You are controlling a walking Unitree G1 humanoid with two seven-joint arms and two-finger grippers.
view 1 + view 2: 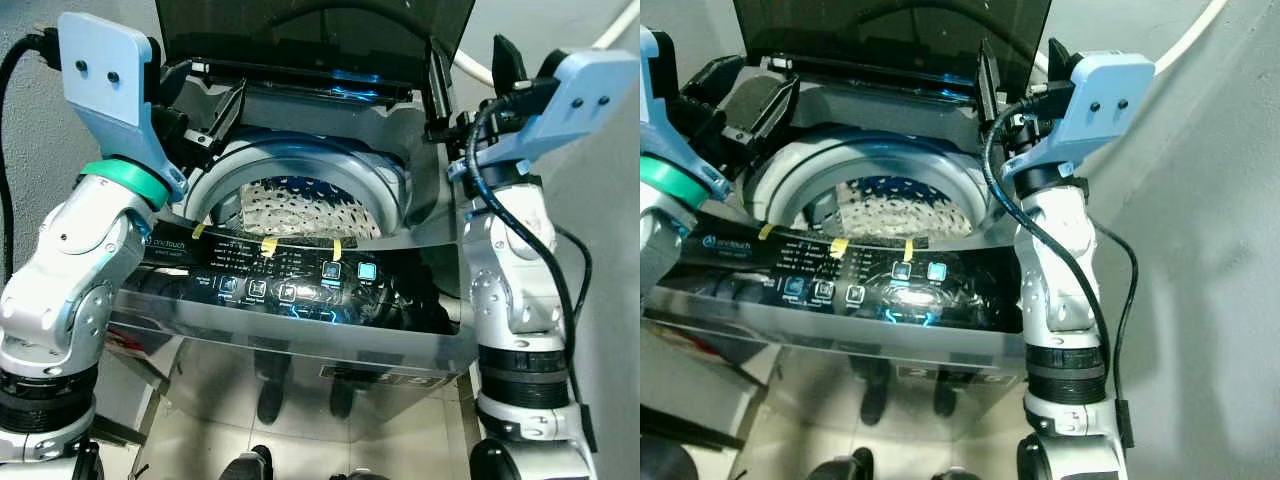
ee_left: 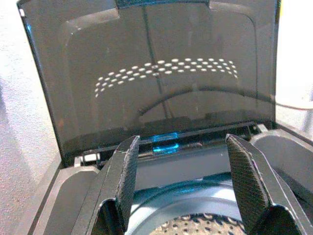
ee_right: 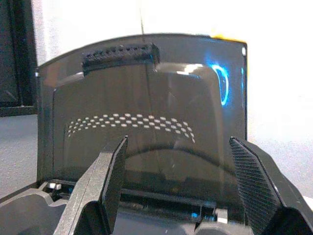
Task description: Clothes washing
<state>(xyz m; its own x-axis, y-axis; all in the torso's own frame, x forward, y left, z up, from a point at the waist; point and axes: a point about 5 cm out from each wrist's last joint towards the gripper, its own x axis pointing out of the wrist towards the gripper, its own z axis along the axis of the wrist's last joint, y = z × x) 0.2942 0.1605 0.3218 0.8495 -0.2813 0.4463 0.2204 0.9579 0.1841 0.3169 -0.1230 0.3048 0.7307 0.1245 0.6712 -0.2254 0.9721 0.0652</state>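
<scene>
A top-loading washing machine stands right in front of me, its dark tinted lid (image 1: 310,40) raised upright. Spotted cloth shows inside the drum (image 1: 300,205). The front control panel (image 1: 300,285) glows with blue buttons. My left gripper (image 1: 205,105) hovers over the machine's rear left corner, open and empty, aimed at the lid (image 2: 161,88). Over the rear right corner my right gripper (image 1: 470,80) is also open with nothing between its fingers (image 3: 254,176), and faces the lid (image 3: 146,122) too.
A white hose (image 1: 1200,30) runs behind the machine at the upper right. A grey wall (image 1: 1210,260) stands close on the right, another on the left. Yellow tape strips (image 1: 268,246) sit on the panel. Pale floor tiles (image 1: 200,430) lie below.
</scene>
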